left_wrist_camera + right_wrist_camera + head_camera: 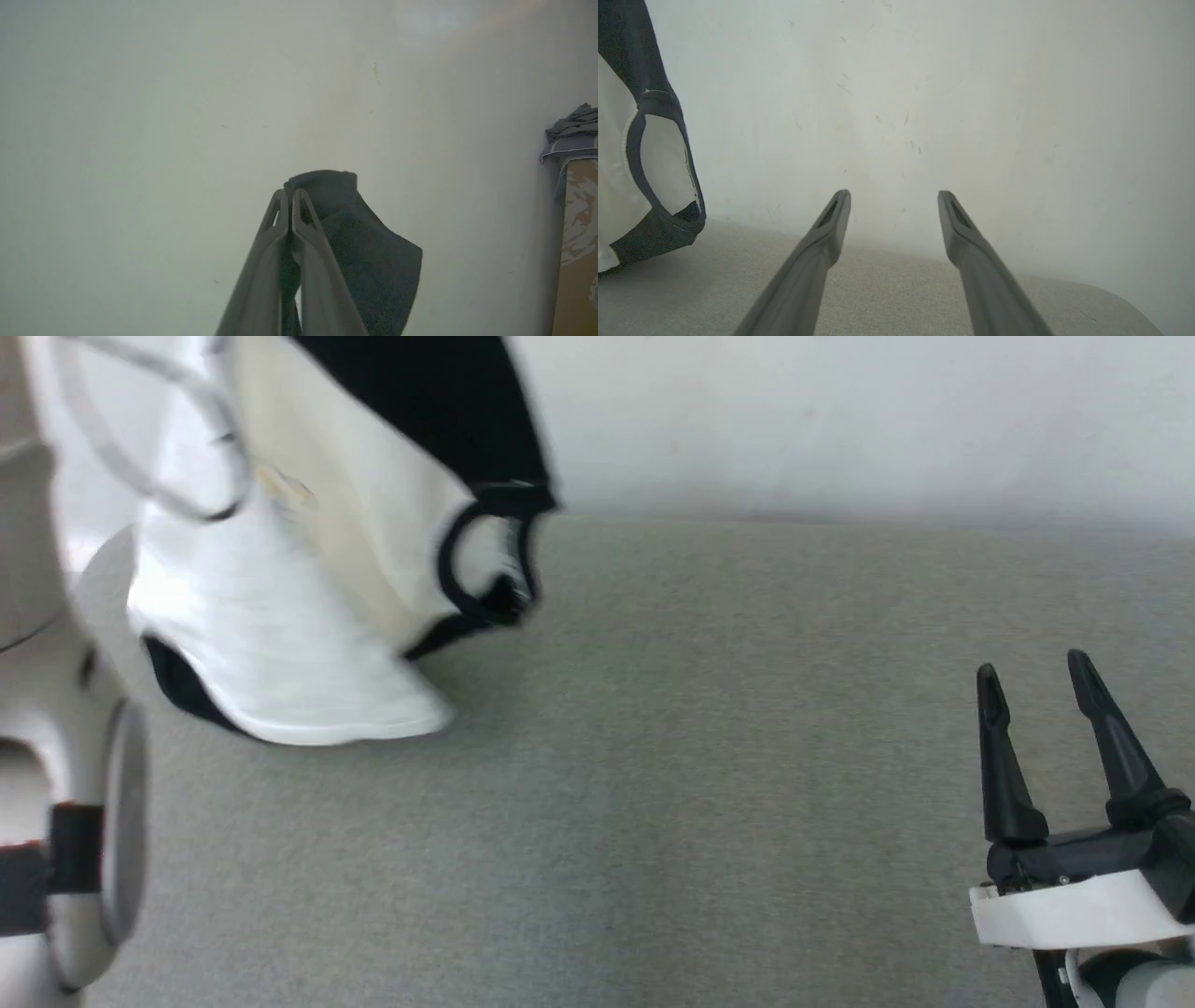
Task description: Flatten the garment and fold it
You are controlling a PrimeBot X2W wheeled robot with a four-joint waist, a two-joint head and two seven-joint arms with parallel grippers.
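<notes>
**Grey desk, shirt dangling from one pincer**

Grey cloth covered your desk below a plain white wall. The garment hung bunched at your left, its white body drooping to the desk or just over it; blur hid which. Your left pincer was pressed together on a dark fold of it, probably sleeve. Your right pincer stood spread and empty, well apart. It looked light, limp and apt to slide, so a second hold near a shoulder or hem corner seemed wisest.
</notes>
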